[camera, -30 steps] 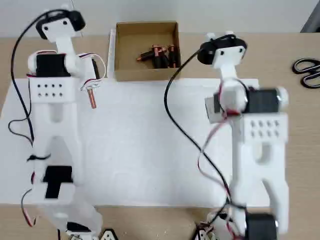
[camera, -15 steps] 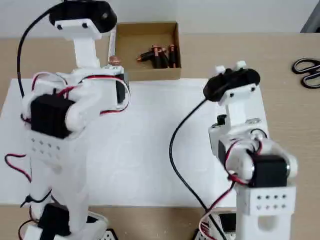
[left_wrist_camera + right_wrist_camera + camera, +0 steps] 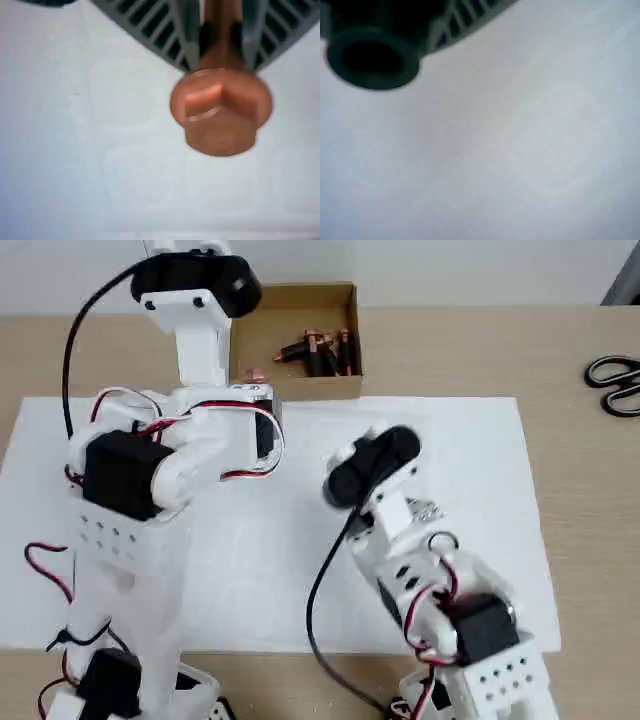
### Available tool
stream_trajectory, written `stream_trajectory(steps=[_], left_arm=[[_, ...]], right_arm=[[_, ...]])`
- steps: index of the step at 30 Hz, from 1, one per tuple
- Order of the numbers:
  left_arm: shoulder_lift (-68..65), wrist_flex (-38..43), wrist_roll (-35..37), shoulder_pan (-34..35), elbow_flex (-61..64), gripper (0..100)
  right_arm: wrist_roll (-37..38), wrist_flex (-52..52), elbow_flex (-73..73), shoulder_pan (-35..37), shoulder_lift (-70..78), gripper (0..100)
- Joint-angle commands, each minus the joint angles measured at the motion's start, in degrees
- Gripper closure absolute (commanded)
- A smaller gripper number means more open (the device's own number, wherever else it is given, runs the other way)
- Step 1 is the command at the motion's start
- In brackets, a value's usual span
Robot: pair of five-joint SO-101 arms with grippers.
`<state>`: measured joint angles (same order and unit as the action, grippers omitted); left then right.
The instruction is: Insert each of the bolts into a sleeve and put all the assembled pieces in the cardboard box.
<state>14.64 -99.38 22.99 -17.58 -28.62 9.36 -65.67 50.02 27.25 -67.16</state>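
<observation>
Left pincer point(image 3: 220, 50) clamps a copper hex-head bolt point(image 3: 221, 112); right pincer point(image 3: 382, 30) grips a black tubular sleeve point(image 3: 372, 62); brown cardboard box point(image 3: 310, 388) at twelve o'clock.

Copper-toned metal, ribbed plastic, matt paper.
The bolt point(image 3: 220, 112) in the left gripper point(image 3: 220, 57) looks like copper-coloured metal with a dull sheen, clamped by ribbed grey plastic fingers point(image 3: 145, 25). The sleeve point(image 3: 372, 60) is smooth matt black. Beneath both tools lies matt white paper point(image 3: 300, 580). The box point(image 3: 353, 340) is plain brown cardboard.
</observation>
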Motion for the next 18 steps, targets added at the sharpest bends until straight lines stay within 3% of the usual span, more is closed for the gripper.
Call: stream_trajectory(steps=[1, 8, 18], left_arm=[[8.1, 1.5, 0.4, 0.0, -2.0, 99], [20.2, 2.0, 0.4, 0.7, 8.5, 99], [23.6, 29.5, 0.4, 2.5, 39.6, 99]], right_arm=[[-0.1, 2.9, 2.5, 2.4, -5.7, 99.5], [-0.1, 7.2, 12.0, 4.1, -16.8, 99.5], [-9.1, 9.5, 19.5, 4.1, -21.5, 99.5]])
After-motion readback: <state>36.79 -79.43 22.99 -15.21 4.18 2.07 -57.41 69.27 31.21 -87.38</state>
